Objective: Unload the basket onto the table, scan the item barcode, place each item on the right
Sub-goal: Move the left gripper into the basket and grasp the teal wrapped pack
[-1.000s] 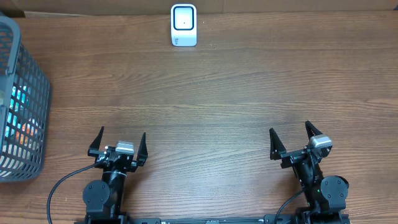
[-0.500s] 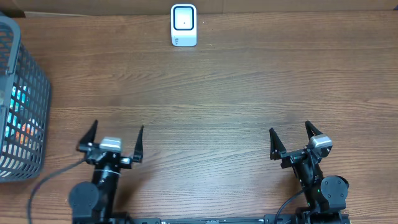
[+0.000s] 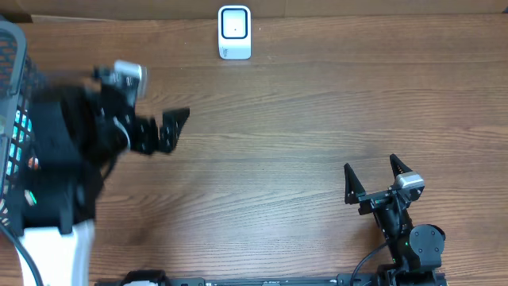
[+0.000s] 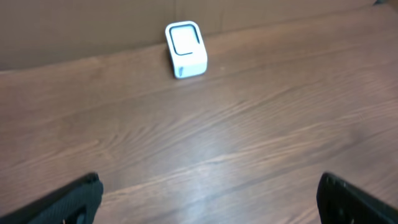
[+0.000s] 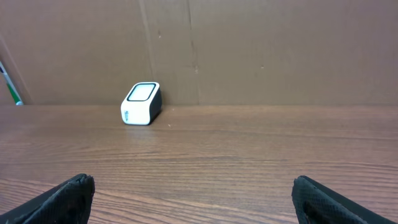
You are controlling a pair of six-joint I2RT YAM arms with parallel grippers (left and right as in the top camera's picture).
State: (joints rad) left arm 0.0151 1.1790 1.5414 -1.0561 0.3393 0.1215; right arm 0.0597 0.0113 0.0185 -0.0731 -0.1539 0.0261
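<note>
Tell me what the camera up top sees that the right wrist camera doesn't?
Only the overhead view shows the grey basket at the table's left edge with colourful things inside, the blurry left arm partly covering it, and the right arm's base. The right wrist view shows more of the brown cardboard wall behind the table. Both show the white scanner at the far edge, the wooden table, and the right gripper, open and empty.
</note>
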